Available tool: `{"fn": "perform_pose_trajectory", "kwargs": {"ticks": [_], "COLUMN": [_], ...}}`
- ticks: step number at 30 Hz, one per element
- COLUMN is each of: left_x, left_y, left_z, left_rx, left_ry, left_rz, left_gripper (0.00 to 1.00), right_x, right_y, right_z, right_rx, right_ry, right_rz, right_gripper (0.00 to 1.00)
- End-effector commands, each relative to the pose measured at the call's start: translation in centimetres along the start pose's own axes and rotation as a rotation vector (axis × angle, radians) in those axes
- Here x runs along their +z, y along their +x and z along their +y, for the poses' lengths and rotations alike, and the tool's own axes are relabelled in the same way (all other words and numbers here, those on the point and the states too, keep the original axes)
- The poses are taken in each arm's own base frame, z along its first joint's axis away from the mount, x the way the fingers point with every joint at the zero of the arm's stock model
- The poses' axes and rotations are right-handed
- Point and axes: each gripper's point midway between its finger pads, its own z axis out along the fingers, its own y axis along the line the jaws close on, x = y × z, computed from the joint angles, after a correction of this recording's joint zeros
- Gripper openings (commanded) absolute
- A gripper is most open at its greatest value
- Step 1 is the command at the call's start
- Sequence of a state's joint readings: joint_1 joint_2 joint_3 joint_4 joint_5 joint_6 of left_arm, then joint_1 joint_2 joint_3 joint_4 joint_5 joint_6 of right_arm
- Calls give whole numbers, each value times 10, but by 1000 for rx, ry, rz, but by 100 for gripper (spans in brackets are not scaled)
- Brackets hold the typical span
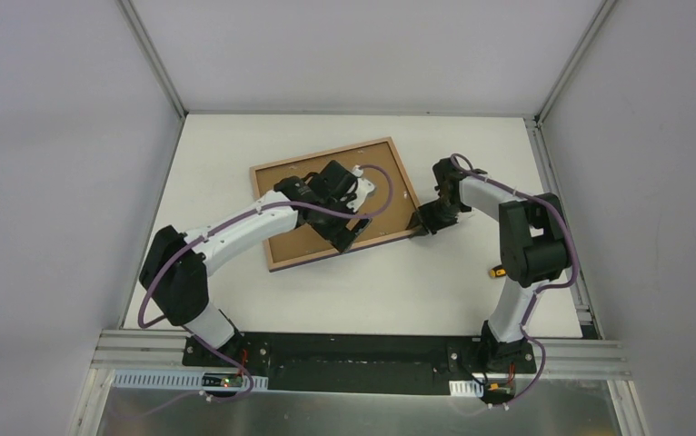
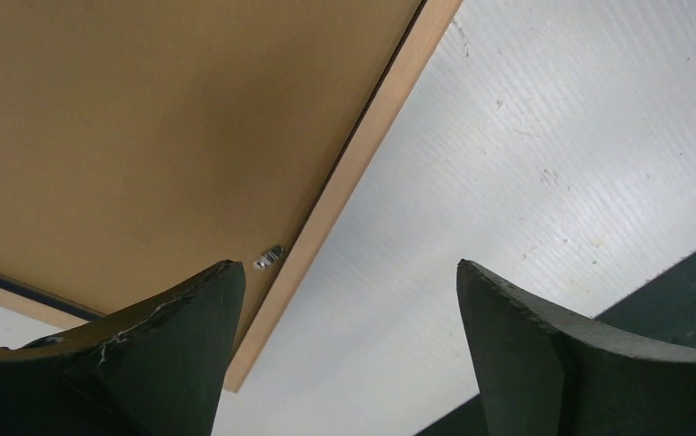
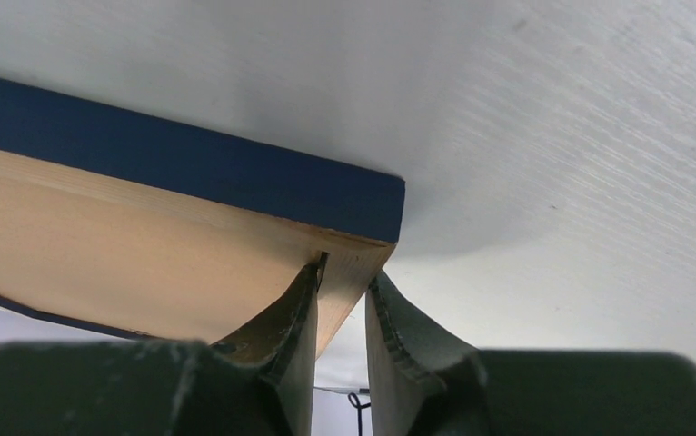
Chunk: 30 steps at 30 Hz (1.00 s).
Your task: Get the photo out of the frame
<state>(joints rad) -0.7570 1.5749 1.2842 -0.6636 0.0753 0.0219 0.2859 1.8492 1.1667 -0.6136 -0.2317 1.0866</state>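
The frame (image 1: pixel 326 153) lies face down on the white table, its light wood rim around the brown backing board (image 1: pixel 285 241). The photo is hidden. My left gripper (image 1: pixel 346 234) hovers open over the frame's near right edge. In the left wrist view it (image 2: pixel 346 265) has wide-apart jaws over the rim (image 2: pixel 344 182), the backing board (image 2: pixel 144 118) and a small metal clip (image 2: pixel 270 257). My right gripper (image 1: pixel 426 218) is shut on the frame's right corner. In the right wrist view it (image 3: pixel 346 272) pinches the wooden rim (image 3: pixel 349 268), with the dark blue side (image 3: pixel 190 163) showing.
A small orange-tipped object (image 1: pixel 499 271) lies behind the right arm's elbow. Grey walls close in the table on three sides. An aluminium rail (image 1: pixel 362 350) runs along the near edge. A dark part (image 2: pixel 690 291) shows at the right of the left wrist view.
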Motion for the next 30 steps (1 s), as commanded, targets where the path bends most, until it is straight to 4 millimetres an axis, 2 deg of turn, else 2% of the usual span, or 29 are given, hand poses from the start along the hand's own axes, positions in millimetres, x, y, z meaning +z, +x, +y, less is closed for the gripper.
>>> {"fn": "perform_pose_trajectory", "kwargs": {"ticks": [1,5,12,16,22,30], "left_x": [15,27,48,55,64,74], "left_y": [-10,-11,-2,1,1,0], "left_z": [-1,-15,-21,-17,5,9], "left_rx": [137,239,404,463,481,531], "left_ry": [-100,-152,-276,-399,-605,-643], "left_rz": [-41,-57,-35,-20,-13,-8], "left_gripper": [92,94,90,90,92,83], "right_x": [-21,-29,-42,-50,-55,-54], "right_y": [16,26,45,50,50,52], "right_z": [-16,-18,-19,-17,-22,-28], "right_rx": [52,97,164,184,201,227], "right_ry": [66,76,79,60,51,62], "right_rz": [77,132,238,268,281,288], "right_gripper": [0,0,0,0,0,0]}}
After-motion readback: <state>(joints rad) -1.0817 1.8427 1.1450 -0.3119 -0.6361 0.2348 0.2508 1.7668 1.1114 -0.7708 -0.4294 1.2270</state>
